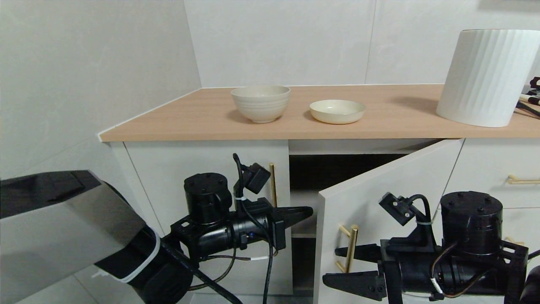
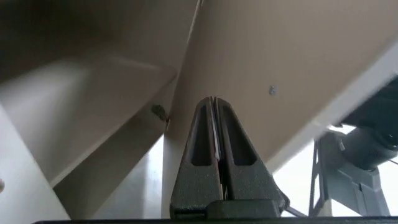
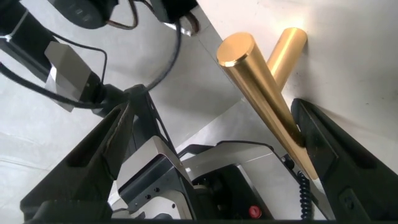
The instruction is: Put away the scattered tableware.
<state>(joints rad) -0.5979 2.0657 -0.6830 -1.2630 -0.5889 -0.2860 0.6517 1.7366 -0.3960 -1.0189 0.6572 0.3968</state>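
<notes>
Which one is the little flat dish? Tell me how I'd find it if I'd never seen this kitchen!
Look at the long wooden countertop above the white cabinets. Two cream pieces sit on it, apart, with a tall ribbed white container off to the right. The shallow dish is the low, wide one, just right of the deeper bowl.
</notes>
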